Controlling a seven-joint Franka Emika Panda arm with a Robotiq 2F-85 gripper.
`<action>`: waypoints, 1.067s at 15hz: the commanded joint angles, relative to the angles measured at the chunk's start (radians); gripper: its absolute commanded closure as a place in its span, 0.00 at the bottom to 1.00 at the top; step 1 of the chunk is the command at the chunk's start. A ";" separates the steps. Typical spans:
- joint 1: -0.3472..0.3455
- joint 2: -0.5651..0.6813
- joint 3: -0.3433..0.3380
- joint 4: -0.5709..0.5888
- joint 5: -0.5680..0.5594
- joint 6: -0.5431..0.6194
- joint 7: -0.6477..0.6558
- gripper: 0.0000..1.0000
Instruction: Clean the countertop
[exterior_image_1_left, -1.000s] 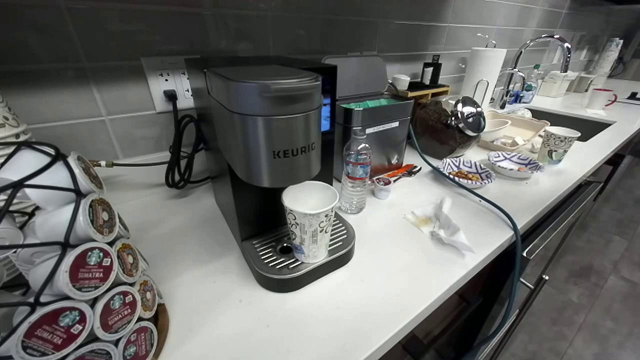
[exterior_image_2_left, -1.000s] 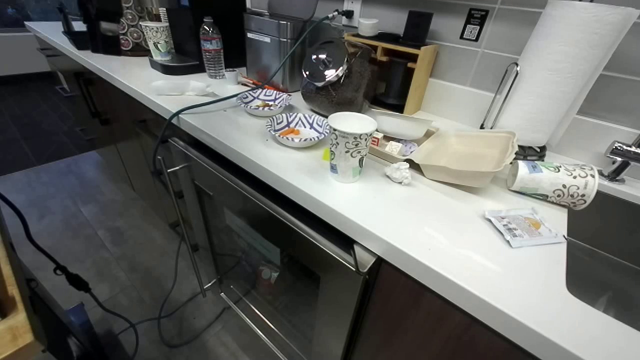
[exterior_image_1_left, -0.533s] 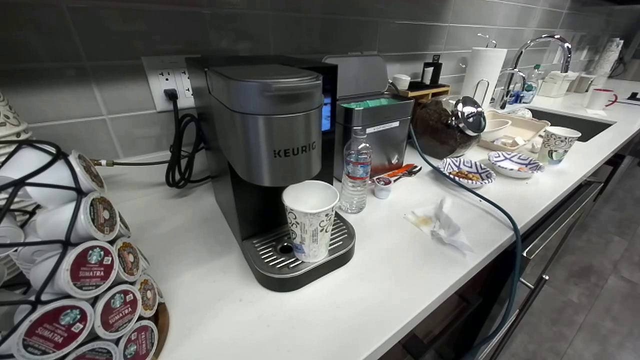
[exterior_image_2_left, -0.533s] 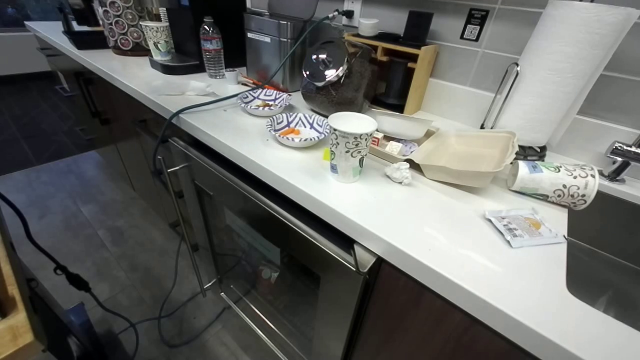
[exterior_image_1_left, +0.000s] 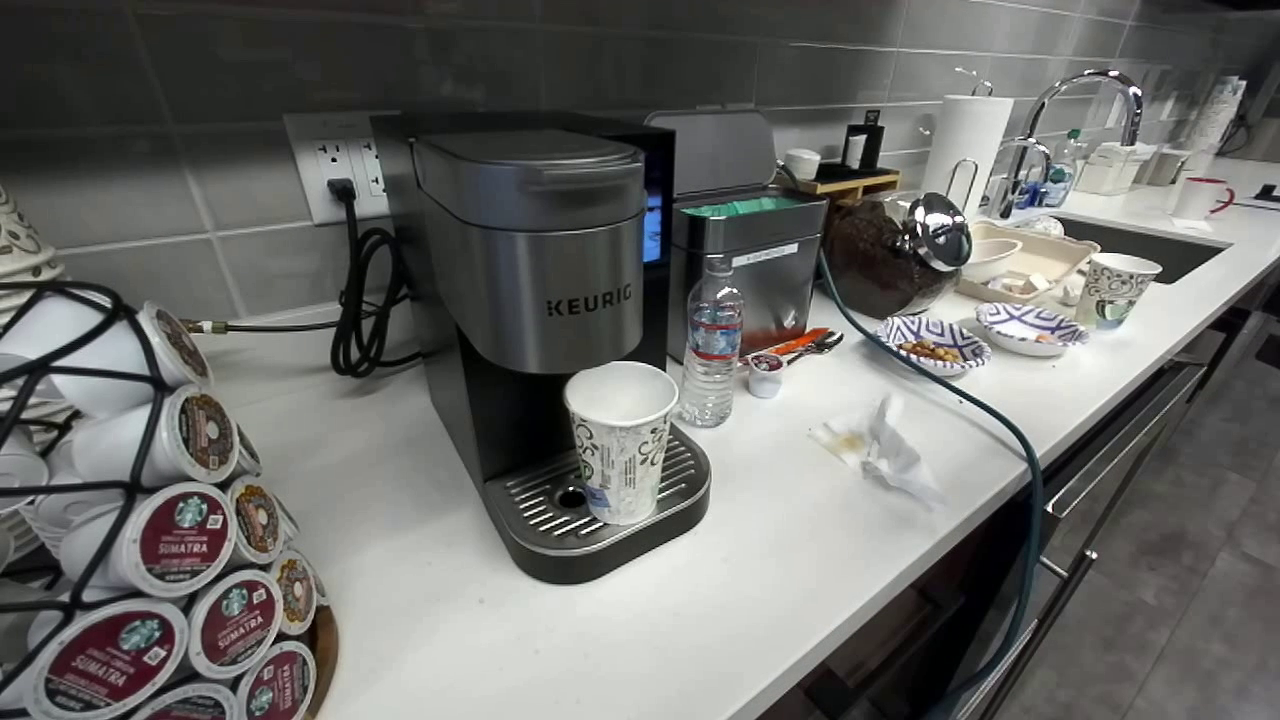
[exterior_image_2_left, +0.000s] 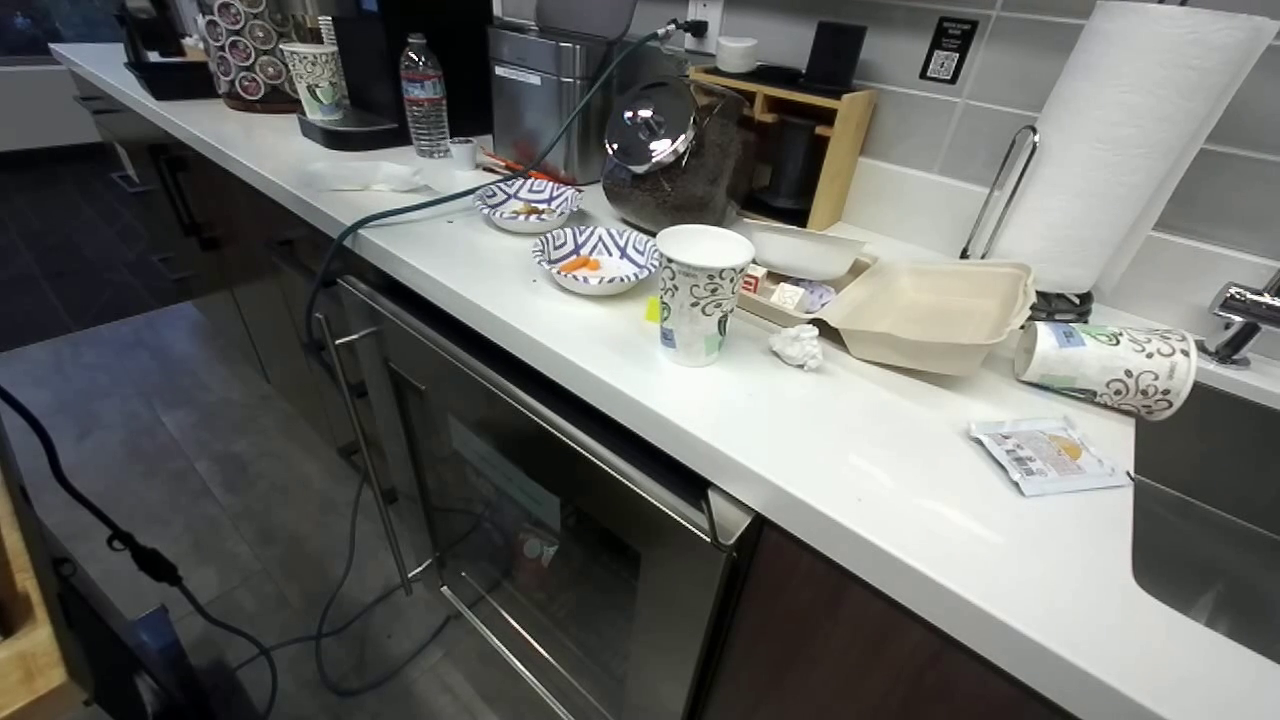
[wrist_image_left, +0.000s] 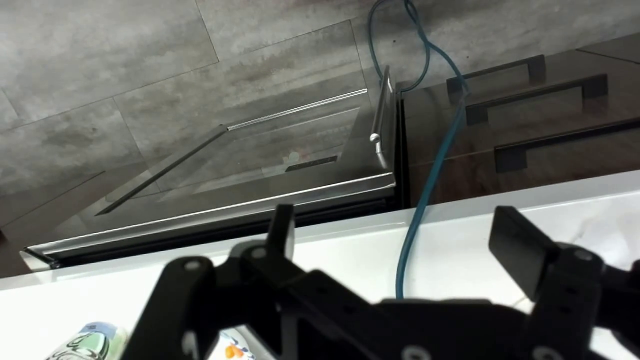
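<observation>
The white countertop (exterior_image_1_left: 430, 640) runs along the wall in both exterior views and across the wrist view (wrist_image_left: 345, 265). It bears a patterned bowl with orange bits (exterior_image_2_left: 600, 282), a bowl with nuts (exterior_image_2_left: 525, 212), an upright paper cup (exterior_image_2_left: 703, 300), crumpled paper (exterior_image_2_left: 797, 346), an open food container (exterior_image_2_left: 930, 310), a tipped cup (exterior_image_2_left: 1110, 368) by the sink, a sachet (exterior_image_2_left: 1045, 455) and a stained napkin (exterior_image_1_left: 880, 450). My gripper (wrist_image_left: 397, 232) shows in the wrist view and at the top left of exterior view 2. It is open and empty, above the countertop's front edge, with a cable between its fingers in the picture.
A blue-green cable (exterior_image_1_left: 985, 410) crosses the counter and hangs over the front. A coffee machine (exterior_image_1_left: 530, 230) with a cup (exterior_image_1_left: 620, 440), a water bottle (exterior_image_1_left: 712, 350), a jar (exterior_image_2_left: 670, 160) and a paper towel roll (exterior_image_2_left: 1130, 150) stand at the back. The sink (exterior_image_2_left: 1200, 540) opens at one end.
My gripper in front of the coffee pod rack at the far end has moved off to the left, uncovering the rack. The things on the countertop have not visibly moved.
</observation>
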 joint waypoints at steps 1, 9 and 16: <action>0.018 0.057 0.048 0.027 0.099 0.039 0.171 0.00; 0.121 0.416 0.103 0.244 0.021 0.144 -0.048 0.00; 0.149 0.562 0.034 0.392 -0.021 0.146 -0.173 0.00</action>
